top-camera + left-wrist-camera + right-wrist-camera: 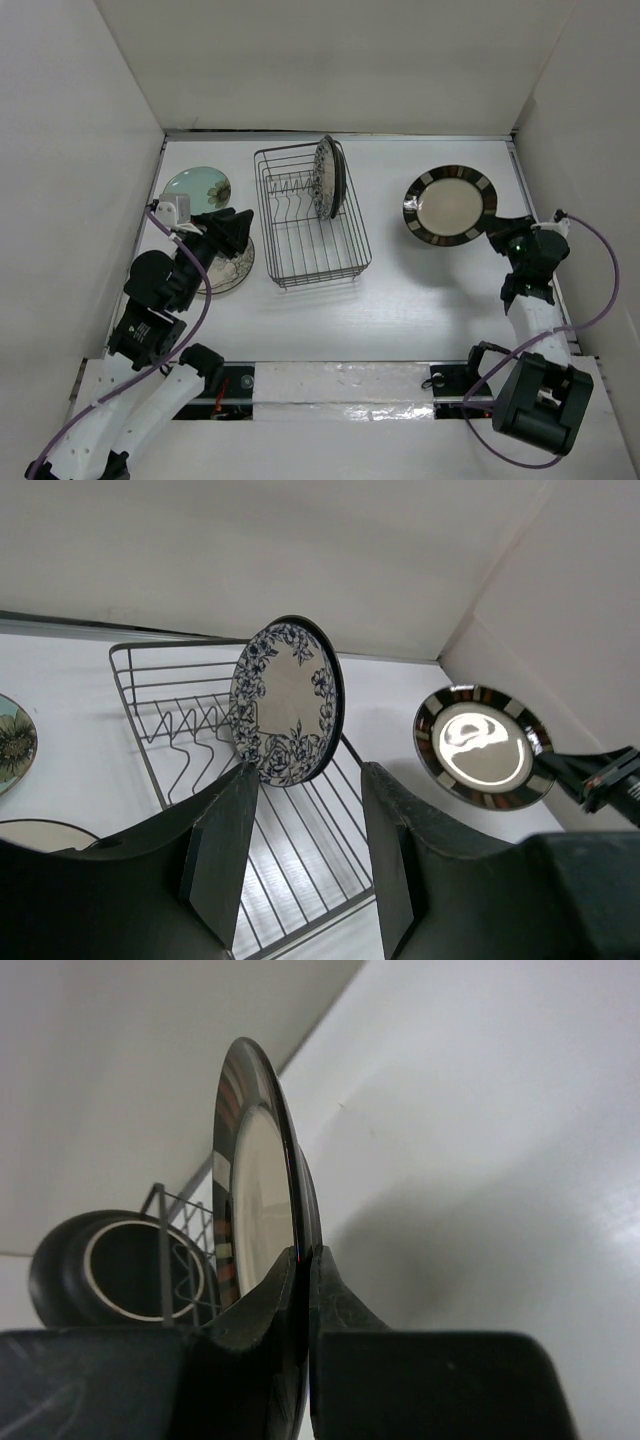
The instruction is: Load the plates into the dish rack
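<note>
Plates: five in all; two on the table at left, one in the right gripper, two in the rack.

Nearest: left gripper (236,228) released, fingers (225,850) spread with nothing between them; it hangs over the cream plate (238,264), which lies flat on the white table (420,310); the left arm hides that plate's near-left part, so its drawing is hard to read.

Right gripper (303,1255) clenched on the near rim of the dark segmented plate (450,205), cream centre; plate is held above the right of the table, well apart from the rack; it doesn't touch the table.

One dish rack (300,245), dark wire, mid-table between the two arms; prong row runs along its middle; near slots unfilled.

At its far end two plates stand upright side by side: the blue-floral plate (285,705), pattern facing the left gripper, and the dark plate (339,180) just behind it; the right wrist view shows that one's dark underside with a pale ring.

Pale green plate (197,188) flat at far left, just beyond the cream one.

Around: one purple cable (600,290) per arm; white walls (340,60) on three sides.
</note>
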Action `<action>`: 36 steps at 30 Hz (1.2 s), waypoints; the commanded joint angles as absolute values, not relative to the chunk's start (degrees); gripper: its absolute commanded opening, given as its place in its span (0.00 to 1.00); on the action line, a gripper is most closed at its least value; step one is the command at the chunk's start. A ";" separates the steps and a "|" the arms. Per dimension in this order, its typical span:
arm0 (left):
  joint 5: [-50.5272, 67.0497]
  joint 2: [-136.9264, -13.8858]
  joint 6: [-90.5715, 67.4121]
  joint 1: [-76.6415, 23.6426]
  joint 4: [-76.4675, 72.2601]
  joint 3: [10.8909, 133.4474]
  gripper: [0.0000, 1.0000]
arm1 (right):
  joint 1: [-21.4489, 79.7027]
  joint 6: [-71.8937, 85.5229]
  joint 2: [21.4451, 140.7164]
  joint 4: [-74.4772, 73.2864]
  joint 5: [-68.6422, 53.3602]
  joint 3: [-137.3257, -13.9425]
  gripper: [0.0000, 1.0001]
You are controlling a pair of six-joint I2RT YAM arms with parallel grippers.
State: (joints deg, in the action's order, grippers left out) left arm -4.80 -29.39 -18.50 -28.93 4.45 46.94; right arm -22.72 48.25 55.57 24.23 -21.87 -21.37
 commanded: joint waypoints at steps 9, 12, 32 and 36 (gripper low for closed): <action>-4.83 -30.50 -17.84 -29.36 2.64 47.72 0.42 | -2.94 47.55 55.26 22.85 -12.06 -51.73 0.00; -4.83 -30.50 -17.84 -29.36 2.72 47.72 0.42 | 3.41 46.59 58.52 20.93 -7.14 -57.37 0.00; -4.75 -28.92 -18.46 -29.36 2.37 47.46 0.42 | 41.30 16.80 96.49 -4.74 39.27 -109.76 0.00; -4.66 -28.57 -18.46 -29.36 2.29 47.46 0.42 | 44.47 10.28 101.68 -5.10 46.57 -115.30 0.00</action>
State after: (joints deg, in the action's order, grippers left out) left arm -4.78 -29.34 -18.50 -28.93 4.54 46.94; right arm 42.35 15.79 102.26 -13.28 36.32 -107.63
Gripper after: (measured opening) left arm 0.420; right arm 0.059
